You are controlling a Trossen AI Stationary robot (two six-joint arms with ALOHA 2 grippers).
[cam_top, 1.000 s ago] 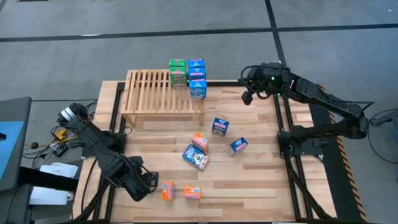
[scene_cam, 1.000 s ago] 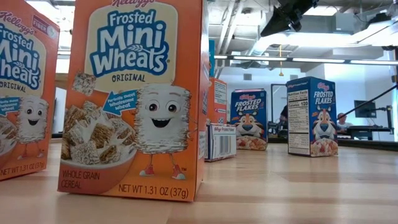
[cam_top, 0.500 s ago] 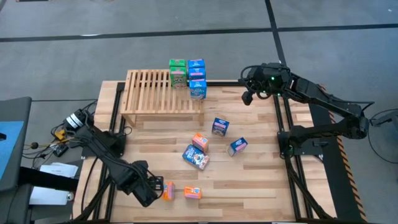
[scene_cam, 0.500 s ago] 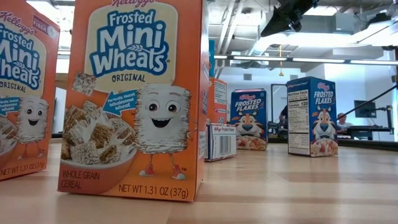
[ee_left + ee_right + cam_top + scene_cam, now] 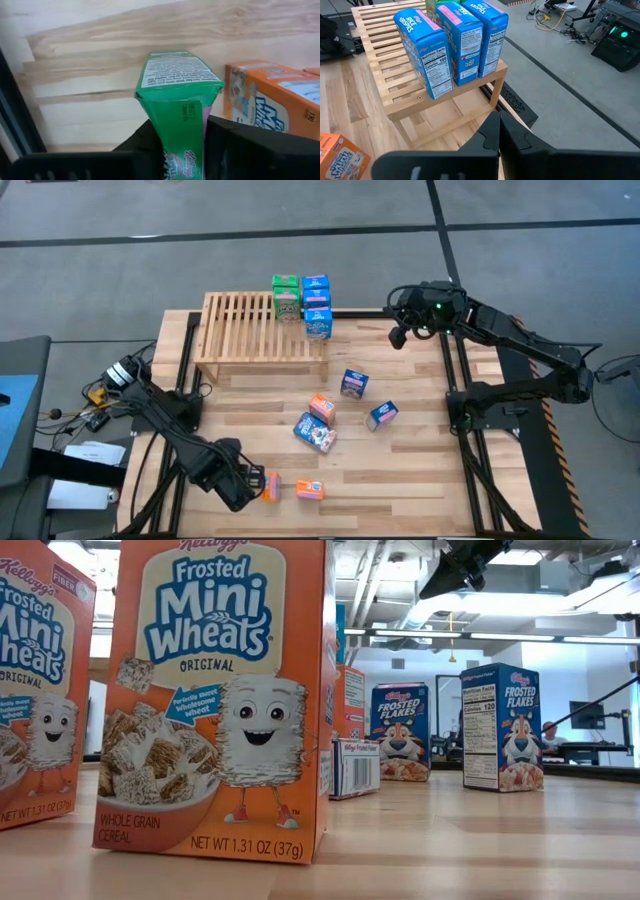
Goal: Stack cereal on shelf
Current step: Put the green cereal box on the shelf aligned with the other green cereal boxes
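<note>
A green cereal box (image 5: 176, 100) sits near the table's near-left corner, beside an orange cereal box (image 5: 265, 107). My left gripper (image 5: 181, 150) points down over it and is shut on it. In the high view the gripper (image 5: 250, 483) hides the green box. Five cereal boxes, two green (image 5: 286, 296) and three blue (image 5: 317, 305), stand on the far right end of the slatted shelf (image 5: 240, 330). My right gripper (image 5: 398, 335) hangs shut in the air to the right of the shelf, its fingers (image 5: 499, 131) closed on nothing. My left gripper pinches the green box between its two fingers, one on each of two opposite sides (image 5: 172, 145). The fingers come from above, pointing down. The box's other end (image 5: 175, 70) reaches away from the fingers toward the table planks.
Two orange boxes (image 5: 271, 486) (image 5: 309, 490) lie at the near edge by the left gripper. Several more boxes are scattered mid-table, blue (image 5: 353, 383) (image 5: 383, 415) (image 5: 315, 432) and orange (image 5: 321, 409). Bare planks lie to the right of them.
My left gripper has gone down and toward the table's right edge, ending right beside the orange box at the near edge. It kept moving over the last half second.
</note>
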